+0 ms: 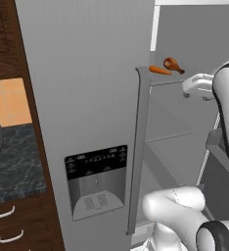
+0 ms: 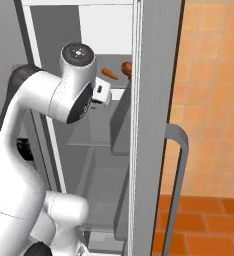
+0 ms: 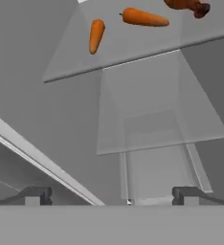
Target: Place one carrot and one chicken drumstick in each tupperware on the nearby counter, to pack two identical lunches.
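Two carrots, one drumstick visible on upper fridge shelf (image 3: 133, 57). Fridge (image 1: 87, 98) open, arm reaching inside; counter (image 1: 13, 157) off to its left. Drumstick (image 3: 185, 5) at far end of shelf: probably heaviest item, lumpy, likely greasy; take across meaty bulb. Nearer carrot (image 3: 96, 35) and second carrot (image 3: 145, 17) well apart, likely light, stiff, smooth, tapered; pinch across thick middle. Gripper (image 3: 113, 195) in front of and above shelf, jaws fully spread, holding nothing.
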### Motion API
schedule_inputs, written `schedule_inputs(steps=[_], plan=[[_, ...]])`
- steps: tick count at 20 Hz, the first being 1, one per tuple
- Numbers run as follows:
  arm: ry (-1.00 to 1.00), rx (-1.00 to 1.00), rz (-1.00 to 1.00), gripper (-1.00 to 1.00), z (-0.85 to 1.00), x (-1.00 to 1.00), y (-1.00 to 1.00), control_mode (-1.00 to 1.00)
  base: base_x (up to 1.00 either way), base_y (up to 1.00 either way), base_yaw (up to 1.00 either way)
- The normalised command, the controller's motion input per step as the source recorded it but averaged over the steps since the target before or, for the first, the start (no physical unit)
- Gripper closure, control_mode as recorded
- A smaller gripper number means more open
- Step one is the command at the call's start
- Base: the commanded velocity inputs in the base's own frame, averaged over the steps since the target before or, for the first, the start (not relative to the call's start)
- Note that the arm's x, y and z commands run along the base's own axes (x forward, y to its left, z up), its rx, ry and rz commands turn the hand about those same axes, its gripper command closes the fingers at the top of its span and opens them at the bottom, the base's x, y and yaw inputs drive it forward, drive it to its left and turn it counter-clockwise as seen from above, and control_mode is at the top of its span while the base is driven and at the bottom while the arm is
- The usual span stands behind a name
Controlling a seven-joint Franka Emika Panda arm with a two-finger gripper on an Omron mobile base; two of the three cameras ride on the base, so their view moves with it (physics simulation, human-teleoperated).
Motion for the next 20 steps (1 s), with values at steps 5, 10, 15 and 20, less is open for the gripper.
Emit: schedule_inputs(steps=[5, 10, 15, 20], plan=[[0.04, 0.22, 0.06, -1.0, 0.05, 0.97, 0.11, -1.0, 0.0, 0.0, 0.0], [0.0, -0.01, 0.0, -1.0, 0.0, 0.37, 0.25, -1.0, 0.0, 0.0, 0.0], [-0.01, -0.13, -0.05, -1.0, -0.02, 0.71, 0.61, -1.0, 0.0, 0.0, 0.0], [0.06, -0.18, -0.02, -1.0, 0.0, 0.95, 0.08, -1.0, 0.0, 0.0, 0.0]])
